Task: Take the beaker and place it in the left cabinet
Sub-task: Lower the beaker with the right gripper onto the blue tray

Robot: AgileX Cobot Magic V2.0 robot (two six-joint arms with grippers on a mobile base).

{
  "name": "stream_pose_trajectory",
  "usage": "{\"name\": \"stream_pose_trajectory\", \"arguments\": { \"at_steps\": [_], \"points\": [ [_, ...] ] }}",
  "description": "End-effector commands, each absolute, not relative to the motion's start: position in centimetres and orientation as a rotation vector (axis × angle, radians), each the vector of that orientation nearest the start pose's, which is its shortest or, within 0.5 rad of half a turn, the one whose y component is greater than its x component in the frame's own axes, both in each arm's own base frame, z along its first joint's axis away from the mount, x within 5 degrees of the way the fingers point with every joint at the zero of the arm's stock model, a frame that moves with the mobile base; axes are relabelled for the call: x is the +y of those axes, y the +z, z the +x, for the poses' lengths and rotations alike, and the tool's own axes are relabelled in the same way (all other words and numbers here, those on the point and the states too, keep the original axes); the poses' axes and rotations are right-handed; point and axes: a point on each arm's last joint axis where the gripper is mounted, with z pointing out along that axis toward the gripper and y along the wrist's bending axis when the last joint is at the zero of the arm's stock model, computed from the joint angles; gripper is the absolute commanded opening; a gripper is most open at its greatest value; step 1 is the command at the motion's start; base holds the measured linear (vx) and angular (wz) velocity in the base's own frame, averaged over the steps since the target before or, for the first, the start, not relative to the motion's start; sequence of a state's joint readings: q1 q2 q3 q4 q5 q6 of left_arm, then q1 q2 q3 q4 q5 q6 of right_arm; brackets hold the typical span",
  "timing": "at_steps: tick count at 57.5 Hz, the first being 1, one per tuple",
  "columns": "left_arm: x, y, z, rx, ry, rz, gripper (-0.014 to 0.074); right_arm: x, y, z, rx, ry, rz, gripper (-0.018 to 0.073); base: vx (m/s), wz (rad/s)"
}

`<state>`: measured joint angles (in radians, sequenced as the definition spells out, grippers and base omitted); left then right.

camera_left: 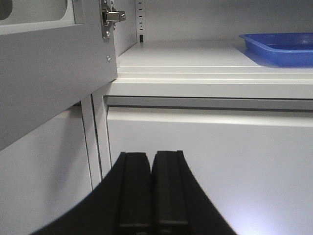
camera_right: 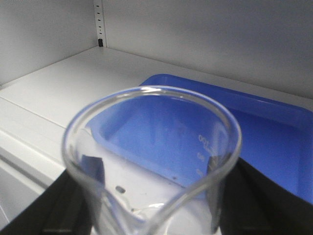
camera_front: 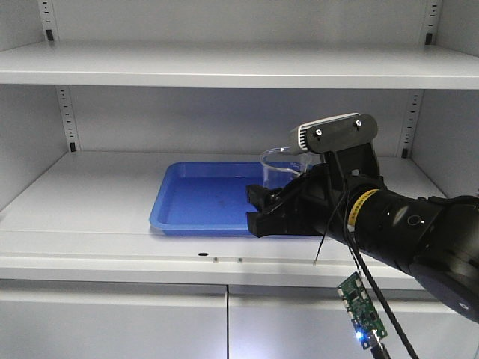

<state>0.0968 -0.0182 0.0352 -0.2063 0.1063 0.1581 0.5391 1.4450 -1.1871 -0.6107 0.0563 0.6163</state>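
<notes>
Beaker (camera_right: 146, 161) is in the right gripper (camera_front: 258, 206), whose jaws are clamped on the glass wall from both sides. In the right wrist view the rim and pour spout fill the foreground, with a dark finger either side. It is held upright in front of the left cabinet (camera_front: 187, 112), short of the middle shelf (camera_front: 90, 187) and not yet over the blue tray (camera_front: 202, 198).

My left gripper (camera_left: 150, 196) sits low, in front of the lower cabinet front and beneath the shelf edge, with its jaws pressed together and nothing between them. The glass-paned door (camera_left: 49, 88) is swung open beside it.

I judge this to be the carrying step, near the end of the task: the carry into the cabinet is still under way and the set-down and release remain. Next I would move forward, still holding the beaker up, to bring it in over the tray, then lower gently until the base is fully supported and flat on the tray floor, not straddling its raised lip. I would then open the jaws just enough to clear the glass and back the arm straight out without brushing the rim.
</notes>
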Motion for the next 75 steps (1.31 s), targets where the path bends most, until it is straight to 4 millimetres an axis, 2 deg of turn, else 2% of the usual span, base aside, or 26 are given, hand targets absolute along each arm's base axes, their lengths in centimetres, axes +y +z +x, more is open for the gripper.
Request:
{"name": "stream_pose_trajectory", "arguments": {
  "at_steps": [1, 61, 69, 75],
  "points": [
    [0.5, 20.7, 5.4, 1.486, 0.028, -0.108, -0.0006, 17.1, 39.8, 28.6, 1.61, 0.406, -0.454, 0.0177, 0.16, 0.06],
    [0.5, 20.7, 5.4, 1.486, 0.028, -0.108, -0.0006, 17.1, 39.7, 28.7, 1.61, 0.407, -0.455, 0.0177, 0.07, 0.0],
    [0.5, 20.7, 5.4, 1.486, 0.028, -0.108, -0.0006, 17.4, 39.0, 29.2, 1.63, 0.404, -0.461, 0.0177, 0.0, 0.0],
    [0.5, 20.7, 5.4, 1.486, 0.028, -0.108, -0.0006, 17.9, 37.8, 30.0, 1.649, 0.389, -0.49, 0.0177, 0.0, 0.0]
  ]
}}
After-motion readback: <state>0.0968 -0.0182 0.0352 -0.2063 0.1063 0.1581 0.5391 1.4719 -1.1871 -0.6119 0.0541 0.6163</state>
